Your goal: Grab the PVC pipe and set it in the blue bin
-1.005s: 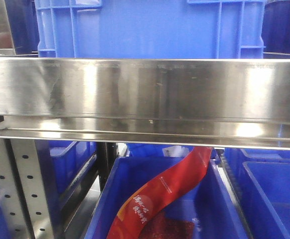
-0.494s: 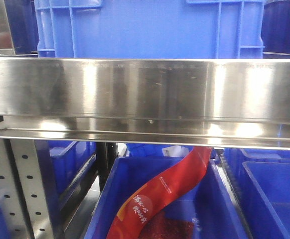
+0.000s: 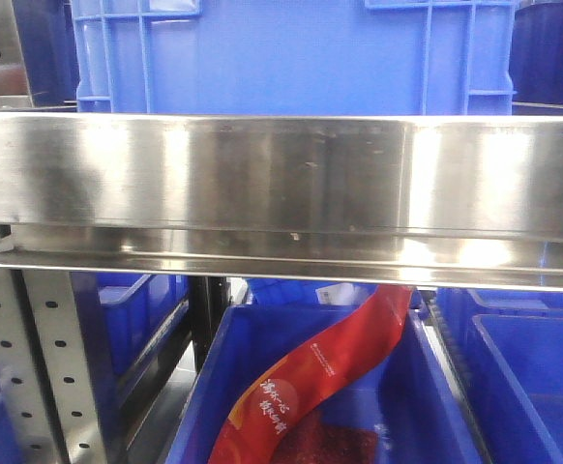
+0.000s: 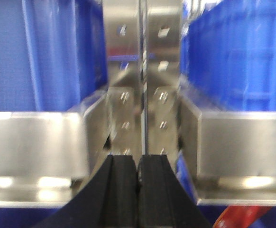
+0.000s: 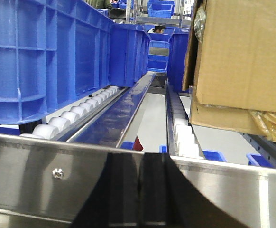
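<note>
Your left arm has moved down and sideways, but both the left pincer (image 4: 139, 175) and right pincer (image 5: 142, 190) stay clenched on nothing before the brushed steel shelf rail (image 3: 281, 179), and no curved white PVC pipe is visible, so grabbing hasn't started.

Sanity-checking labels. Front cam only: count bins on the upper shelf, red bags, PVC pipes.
Bins on upper shelf: 3: centre bin, left bin and right bin, both side ones cut off by the frame
Red bags: 1: red bag
PVC pipes: 0 in view
Total: 4
</note>
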`<act>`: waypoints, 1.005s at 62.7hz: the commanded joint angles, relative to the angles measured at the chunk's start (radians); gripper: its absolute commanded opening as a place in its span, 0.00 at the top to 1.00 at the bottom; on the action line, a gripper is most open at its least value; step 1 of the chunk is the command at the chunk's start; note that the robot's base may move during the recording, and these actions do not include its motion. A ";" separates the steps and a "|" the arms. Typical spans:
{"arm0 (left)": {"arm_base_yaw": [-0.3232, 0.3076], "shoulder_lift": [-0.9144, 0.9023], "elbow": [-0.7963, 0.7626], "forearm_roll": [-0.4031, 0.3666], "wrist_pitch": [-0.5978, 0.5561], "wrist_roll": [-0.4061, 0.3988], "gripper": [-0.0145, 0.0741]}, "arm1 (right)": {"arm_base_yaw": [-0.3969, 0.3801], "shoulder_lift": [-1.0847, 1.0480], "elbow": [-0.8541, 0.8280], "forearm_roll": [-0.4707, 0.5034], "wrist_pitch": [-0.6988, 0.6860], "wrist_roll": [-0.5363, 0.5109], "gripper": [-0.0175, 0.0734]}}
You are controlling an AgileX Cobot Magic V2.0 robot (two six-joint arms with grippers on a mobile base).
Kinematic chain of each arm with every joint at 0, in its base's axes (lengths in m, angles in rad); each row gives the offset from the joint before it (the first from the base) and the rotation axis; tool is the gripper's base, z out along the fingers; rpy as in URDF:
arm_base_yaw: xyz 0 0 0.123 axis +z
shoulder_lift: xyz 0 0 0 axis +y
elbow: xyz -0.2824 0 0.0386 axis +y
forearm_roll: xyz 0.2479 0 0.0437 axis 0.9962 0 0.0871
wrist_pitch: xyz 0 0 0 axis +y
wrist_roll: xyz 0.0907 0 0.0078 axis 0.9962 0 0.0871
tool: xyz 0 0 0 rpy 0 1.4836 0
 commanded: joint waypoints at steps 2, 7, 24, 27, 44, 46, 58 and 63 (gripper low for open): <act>0.028 -0.008 -0.001 0.013 -0.020 -0.043 0.96 | -0.006 -0.003 0.000 0.005 -0.028 -0.008 0.99; 0.036 -0.008 -0.001 0.022 -0.019 -0.087 0.96 | -0.006 -0.003 0.000 0.005 -0.028 -0.008 0.99; 0.036 -0.008 -0.001 0.020 -0.034 -0.128 0.96 | -0.006 -0.003 0.000 0.005 -0.028 -0.008 0.99; 0.036 -0.008 -0.001 0.020 -0.042 -0.128 0.96 | -0.006 -0.003 0.000 0.005 -0.028 -0.008 0.99; 0.036 -0.008 -0.001 0.020 -0.044 -0.128 0.96 | -0.006 -0.003 0.000 0.005 -0.028 -0.008 0.99; 0.036 -0.008 -0.001 0.020 -0.044 -0.128 0.96 | -0.006 -0.003 0.000 0.005 -0.028 -0.008 0.99; 0.036 -0.008 -0.001 0.020 -0.044 -0.128 0.96 | -0.006 -0.003 0.000 0.005 -0.028 -0.008 0.99; 0.036 -0.008 -0.001 0.020 -0.044 -0.128 0.96 | -0.006 -0.003 0.000 0.005 -0.028 -0.008 0.99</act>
